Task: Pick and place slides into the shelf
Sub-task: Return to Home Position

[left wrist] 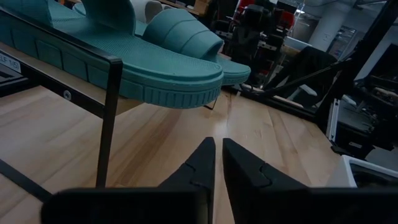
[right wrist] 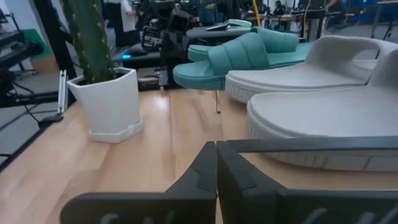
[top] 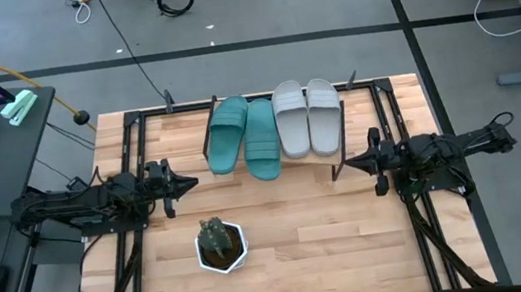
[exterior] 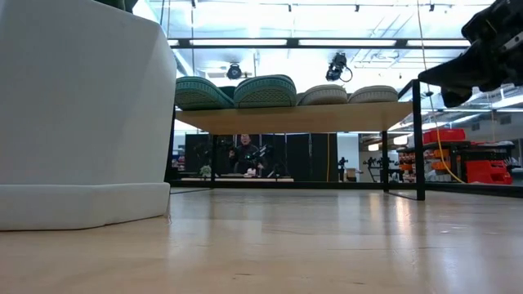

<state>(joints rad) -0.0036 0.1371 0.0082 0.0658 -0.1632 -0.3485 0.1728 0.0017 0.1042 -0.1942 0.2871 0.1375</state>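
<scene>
On a low light-wood shelf with black metal legs (exterior: 302, 119), at the table's far side, sit teal-green foam slides (top: 244, 136) left, grey-white foam slides (top: 308, 117) right, apparently all stowed. Left gripper (top: 188, 184) and right gripper (top: 341, 166) wait nearer, either side, clenched on nothing, seemingly parked.

Bright even overhead light, ceiling strip lights (exterior: 245, 42) glaring in low view, soft sheen on tabletop (exterior: 327, 245), faint shadows
</scene>
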